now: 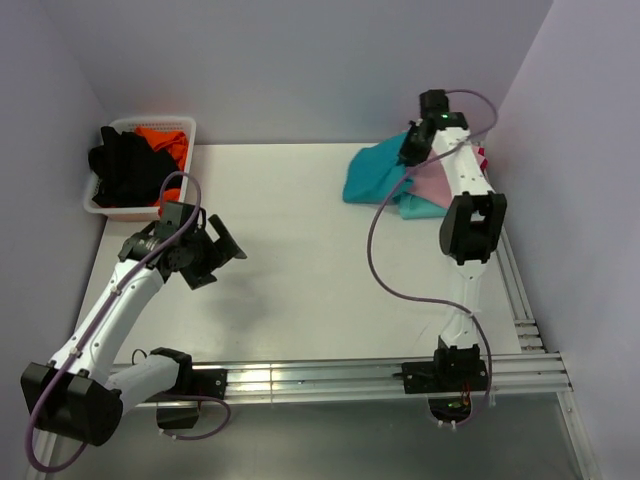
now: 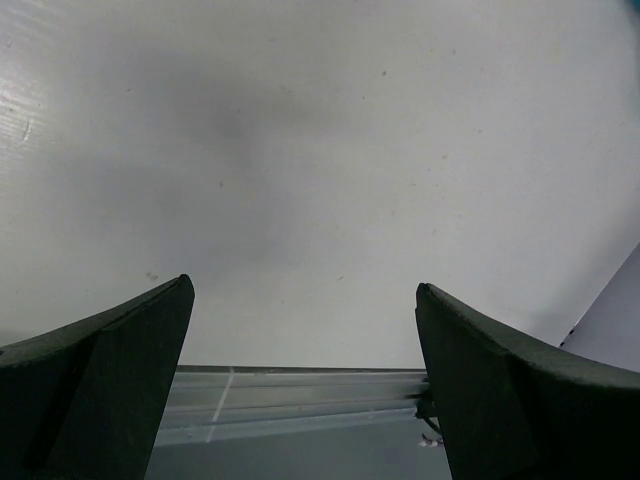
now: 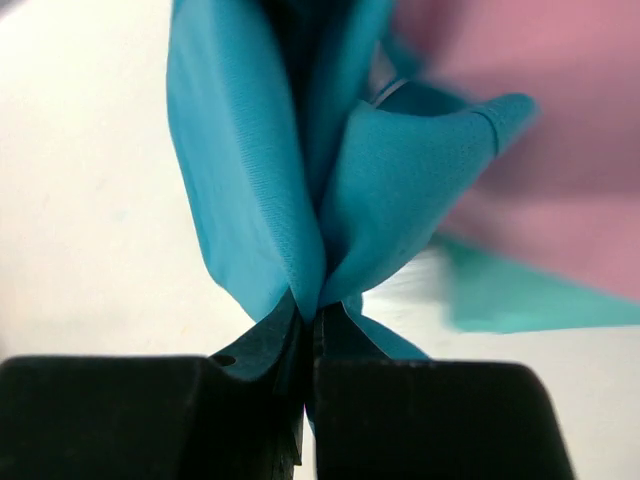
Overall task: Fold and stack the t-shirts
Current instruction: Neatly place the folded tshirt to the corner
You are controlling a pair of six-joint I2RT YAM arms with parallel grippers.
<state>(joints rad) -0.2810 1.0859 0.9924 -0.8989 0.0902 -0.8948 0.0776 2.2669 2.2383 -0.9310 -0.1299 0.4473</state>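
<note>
At the far right of the table lies a bunched teal t-shirt [image 1: 372, 175], partly over a folded pink t-shirt [image 1: 432, 181] and a pale aqua one [image 1: 418, 208]. My right gripper [image 1: 412, 148] is shut on a pinch of the teal t-shirt [image 3: 260, 200]; the cloth rises in folds from between the closed fingertips [image 3: 262, 340]. Behind it show the pink t-shirt [image 3: 560, 150] and the aqua t-shirt [image 3: 530, 295]. My left gripper [image 1: 222, 250] hangs open over bare table at the left, nothing between its fingers [image 2: 110, 380].
A white basket [image 1: 186, 126] holding black and orange clothes stands at the back left corner. Metal rails [image 1: 380, 375] run along the near table edge and the right side. Purple-grey walls close in the back and both sides.
</note>
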